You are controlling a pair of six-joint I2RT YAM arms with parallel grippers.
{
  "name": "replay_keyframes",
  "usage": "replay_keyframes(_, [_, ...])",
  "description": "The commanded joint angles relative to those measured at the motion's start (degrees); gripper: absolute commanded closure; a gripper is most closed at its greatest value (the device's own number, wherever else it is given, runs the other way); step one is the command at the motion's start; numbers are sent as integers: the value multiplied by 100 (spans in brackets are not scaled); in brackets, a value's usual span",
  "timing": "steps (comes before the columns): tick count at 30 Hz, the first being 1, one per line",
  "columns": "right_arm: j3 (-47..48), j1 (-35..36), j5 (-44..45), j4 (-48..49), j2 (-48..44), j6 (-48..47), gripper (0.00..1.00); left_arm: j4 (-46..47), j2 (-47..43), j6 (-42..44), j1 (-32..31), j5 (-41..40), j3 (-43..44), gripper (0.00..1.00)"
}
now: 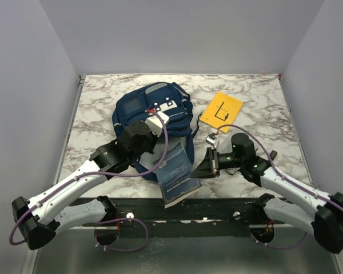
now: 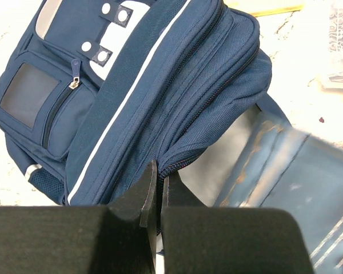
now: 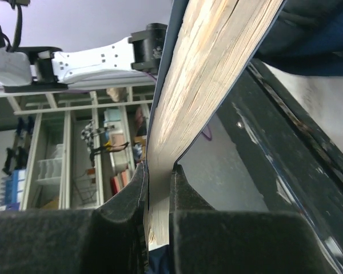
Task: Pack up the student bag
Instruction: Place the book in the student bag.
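Left wrist view: the left claw (image 2: 160, 174) is clenched on a fold of navy cloth by the zip at the near edge of the student bag (image 2: 131, 85), its jaws almost meeting over the fabric. The bag lies on the marble table (image 1: 257, 91) and spreads away ahead of this claw. Its zipped front pocket (image 2: 51, 108) and white buckle clips (image 2: 111, 14) sit up and to the left of the claw's tips, and a pale stripe runs along its side. Just right of the left claw a blue book (image 2: 297, 188) stands tilted close beside the bag; whether the two touch cannot be told. In the right wrist view the right claw (image 3: 159, 177) grasps that book, one jaw pressed to each side of the cover and the cream block of pages, which rises from the claw up and to the right. From the top external view this claw holds the book's right edge, and the book's near corner hangs past the table's near edge. Just beyond the right claw lies a small clear pouch (image 1: 211, 138). Farther beyond it a yellow booklet (image 1: 223, 108) lies flat on the table.
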Motion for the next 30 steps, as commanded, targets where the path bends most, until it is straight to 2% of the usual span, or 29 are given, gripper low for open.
replay_keyframes(1, [-210,562,394,3624,976,1329,100,606,-377,-169,0,173,3,100])
replay_keyframes(4, [-476,587,568,5869,1925,2169,100,738,-563,-148,2,233,-111,100])
replay_keyframes(10, [-135,580,712,7859,3433,2785,100,798,-685,-103,-9,224,-152,100])
replay_keyframes(16, [442,561,661,8653,4244,3143,100,839,-706,-78,-8,280,-185,100])
replay_keyframes(21, [788,556,798,8330,4450,2927,100,839,-696,-102,-17,319,-179,100])
replay_keyframes(26, [1181,514,968,7883,5138,2477,100,866,-740,-92,-23,289,-213,100])
replay_keyframes(30, [1120,288,978,8135,5764,2207,100,877,-777,-76,-23,247,-226,100])
